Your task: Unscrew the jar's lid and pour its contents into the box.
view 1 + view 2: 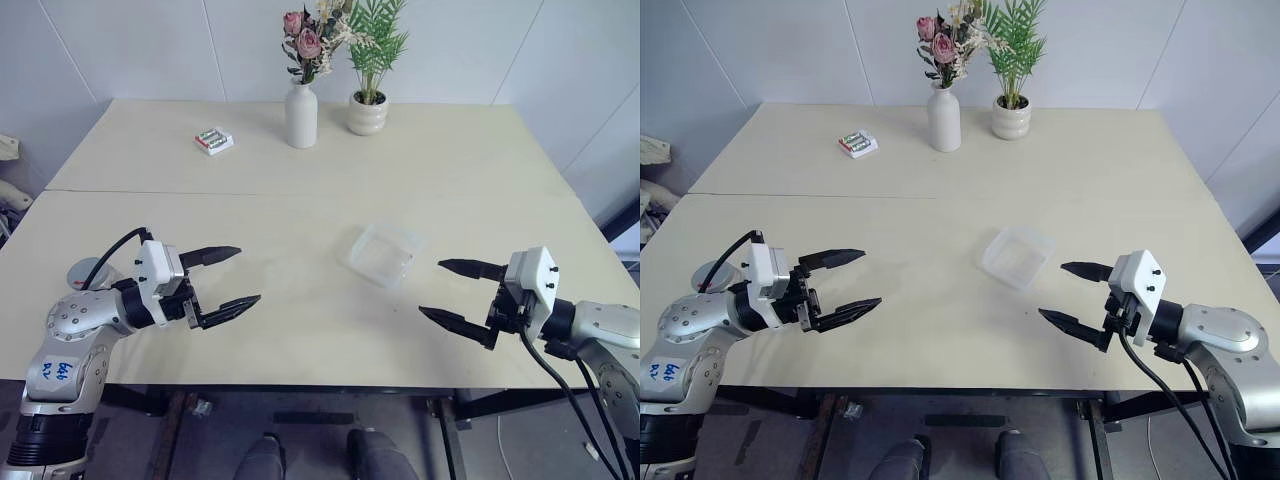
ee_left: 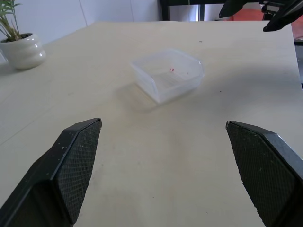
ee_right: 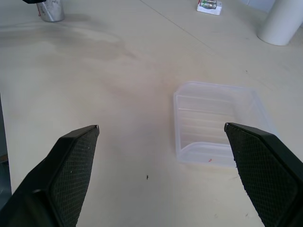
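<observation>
The worktop [image 1: 300,210] is pale, light wood, with a thin seam running across it. White walls stand behind it. The clear box [image 1: 382,253] sits near the middle, between the two arms. The left end effector [image 1: 228,281] hangs over the worktop with its fingers spread wide, holding nothing. The right end effector [image 1: 452,292] is spread wide too, and holds nothing. The silver jar [image 3: 50,10] stands by the left arm. At the far side are a white vase [image 1: 301,116] with flowers, a small plant pot [image 1: 367,113] and a battery pack [image 1: 213,140].
</observation>
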